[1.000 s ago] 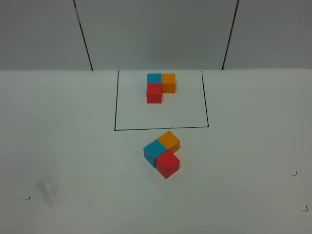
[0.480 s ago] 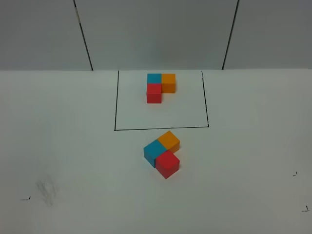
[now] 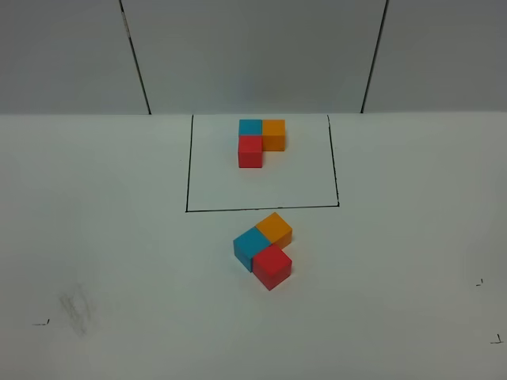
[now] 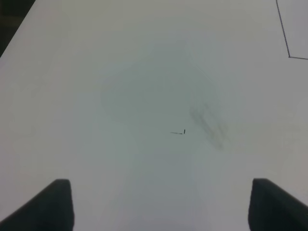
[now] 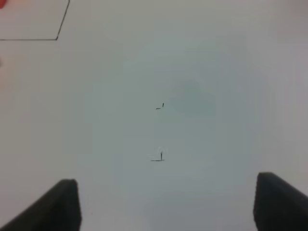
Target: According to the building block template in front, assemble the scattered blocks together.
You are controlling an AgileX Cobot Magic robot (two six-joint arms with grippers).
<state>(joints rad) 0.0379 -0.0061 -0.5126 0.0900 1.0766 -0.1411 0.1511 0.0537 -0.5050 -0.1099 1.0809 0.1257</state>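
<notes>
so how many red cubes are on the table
2. One red cube sits in the template L inside the black outlined square. The other red cube is in the nearer group, touching the blue cube. None looks hidden.

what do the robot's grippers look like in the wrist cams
Only the fingertips show. The left gripper has two dark, near-black matte fingers with blunt, angled tips. The right gripper looks the same: dark wedge-shaped fingers. No cables, markings or arm links are visible in any view.

A white worktop (image 3: 103, 206) carries a black-outlined rectangle (image 3: 187, 170), small black corner marks (image 3: 41, 322) and a grey smudge (image 3: 77, 307).
</notes>
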